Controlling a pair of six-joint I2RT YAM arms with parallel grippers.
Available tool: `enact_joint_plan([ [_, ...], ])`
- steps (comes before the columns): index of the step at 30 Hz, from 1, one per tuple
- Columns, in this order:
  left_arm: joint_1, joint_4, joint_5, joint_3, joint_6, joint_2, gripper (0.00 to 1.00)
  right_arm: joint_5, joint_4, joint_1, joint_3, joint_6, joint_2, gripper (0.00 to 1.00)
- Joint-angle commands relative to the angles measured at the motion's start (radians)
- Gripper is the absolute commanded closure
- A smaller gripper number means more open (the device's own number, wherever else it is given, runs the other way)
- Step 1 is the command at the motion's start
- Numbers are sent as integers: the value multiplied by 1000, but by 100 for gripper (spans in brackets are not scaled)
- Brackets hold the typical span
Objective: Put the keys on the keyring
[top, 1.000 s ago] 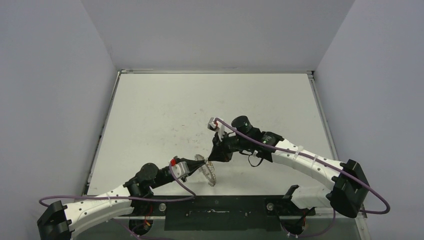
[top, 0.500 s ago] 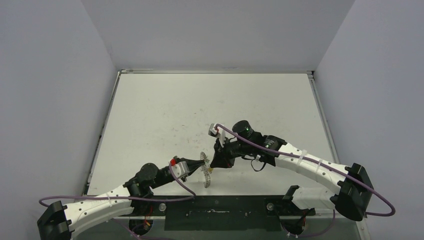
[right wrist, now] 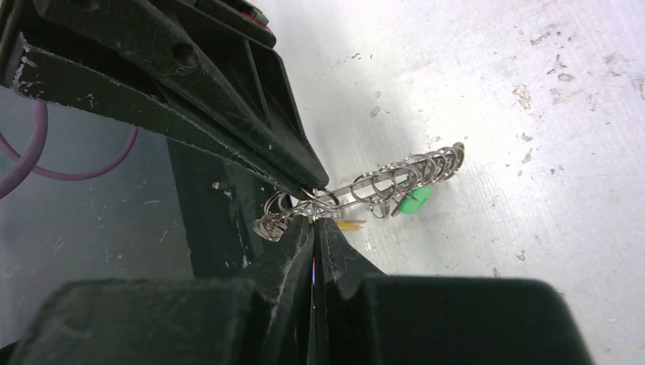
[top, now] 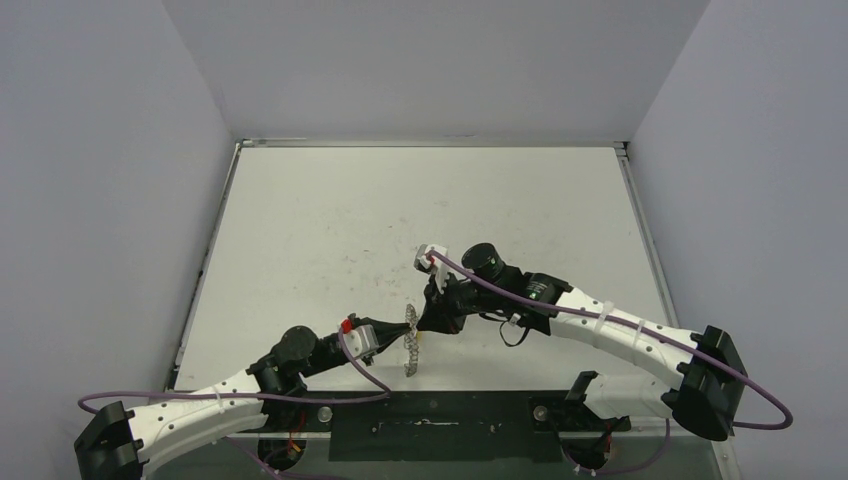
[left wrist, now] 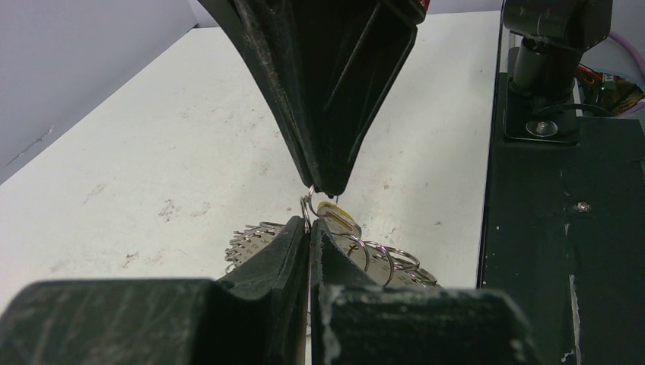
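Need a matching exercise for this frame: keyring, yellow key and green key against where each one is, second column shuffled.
Things:
1. keyring
2. yellow-headed key
3. green-headed key

Places:
A. at the shut tips of the right gripper
B. hanging from a keyring loop
C. clamped in the left gripper

Pairs: 1-C, 2-A, 3-B

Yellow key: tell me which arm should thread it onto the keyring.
Right. The right fingers hold the yellow key at a loop, while the left fingers only clamp the keyring. The green key already hangs there.
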Motion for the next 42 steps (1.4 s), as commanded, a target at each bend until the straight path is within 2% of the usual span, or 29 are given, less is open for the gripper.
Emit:
enact_joint_plan([
  [1,-5,67,22,15,-16,-2,100,68,34,3,60,-15,-17,100],
  [18,-6,71,5,15,-21,-10,100,4,26,22,75,-55,6,100],
  [27,-5,67,18,15,-30,-13,100,114,-2,22,93,-55,18,100],
  [42,-5,67,20,17,-32,-18,100,155,-24,22,87,-81,53,100],
])
